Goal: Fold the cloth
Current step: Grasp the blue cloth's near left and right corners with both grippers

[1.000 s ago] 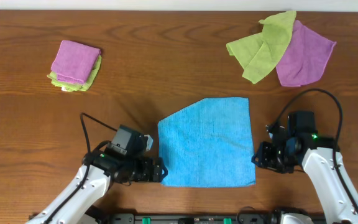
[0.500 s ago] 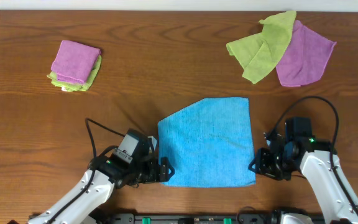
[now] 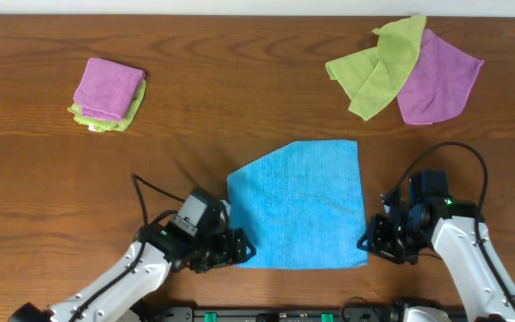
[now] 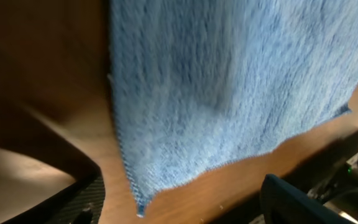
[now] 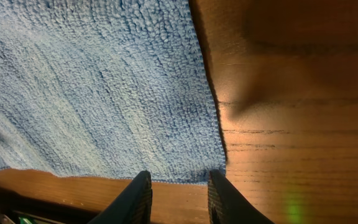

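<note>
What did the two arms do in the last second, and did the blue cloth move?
The left hand slid right, up to the blue cloth at its near left corner. The right hand drew back slightly to the near right corner. Neither has gripped; both look open. The blue cloth, folded pile and loose cloths stayed put.

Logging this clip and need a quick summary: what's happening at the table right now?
Two robot arms are set up to fold the cloth, which lies spread on the table. The left gripper is at its near left corner and the right gripper at its near right corner. Both are open and neither grips it yet. A folded purple-and-green stack sits far left; a loose lime-green cloth and purple cloth lie far right.
</note>
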